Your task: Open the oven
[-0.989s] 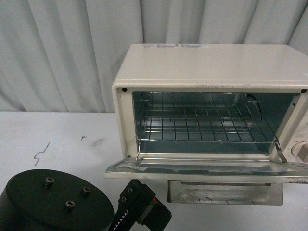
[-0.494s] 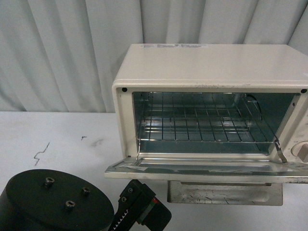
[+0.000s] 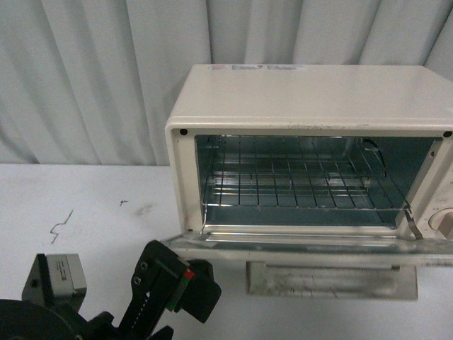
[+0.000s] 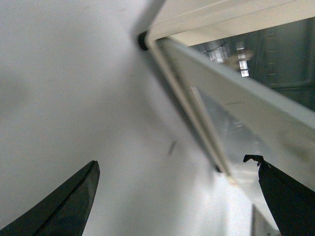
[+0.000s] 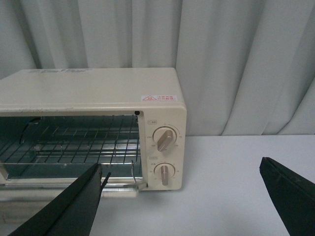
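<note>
The oven (image 3: 304, 106) stands at one o'clock on the bench (image 3: 85, 212), its door (image 3: 311, 248) lowered at a tilt, so I judge it open. My left tool (image 4: 172, 162), at seven o'clock, gapes wide and empty beside the door's corner. My right tool (image 5: 181, 163) is wide too, facing the knobs (image 5: 165, 139). Only curtain (image 3: 92, 78) behind.

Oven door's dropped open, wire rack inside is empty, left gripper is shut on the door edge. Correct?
One thing is off: the left gripper is open, not shut on the door edge. The left wrist view shows its fingers spread wide, gripping nothing. The rest stands: the oven door is dropped open and the wire rack is empty.
</note>
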Robot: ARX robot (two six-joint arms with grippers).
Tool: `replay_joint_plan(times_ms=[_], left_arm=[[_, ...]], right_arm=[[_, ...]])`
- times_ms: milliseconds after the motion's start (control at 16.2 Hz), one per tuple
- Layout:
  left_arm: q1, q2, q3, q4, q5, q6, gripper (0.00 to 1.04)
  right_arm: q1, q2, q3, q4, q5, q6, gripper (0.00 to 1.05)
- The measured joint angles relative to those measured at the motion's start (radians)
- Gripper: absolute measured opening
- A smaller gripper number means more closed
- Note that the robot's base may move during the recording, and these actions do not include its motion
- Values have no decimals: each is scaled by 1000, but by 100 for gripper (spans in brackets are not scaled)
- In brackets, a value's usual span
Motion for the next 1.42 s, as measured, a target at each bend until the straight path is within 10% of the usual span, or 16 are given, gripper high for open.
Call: replay_joint_plan(times_ms=[680,1113,1236,1422], left_arm=[[178,-294,-259,-102,332,435,98],[615,-1252,-282,-966,580,785,98],[685,-1417,-280,-1111,606,840,98],[684,-1567,-292,-756,328,1168,70]], right_arm=[[0,0,0,-1,0,0,98],[0,0,0,-1,0,0,98],[0,0,0,-1,0,0,98],[-1,0,0,-3,3,0,98]])
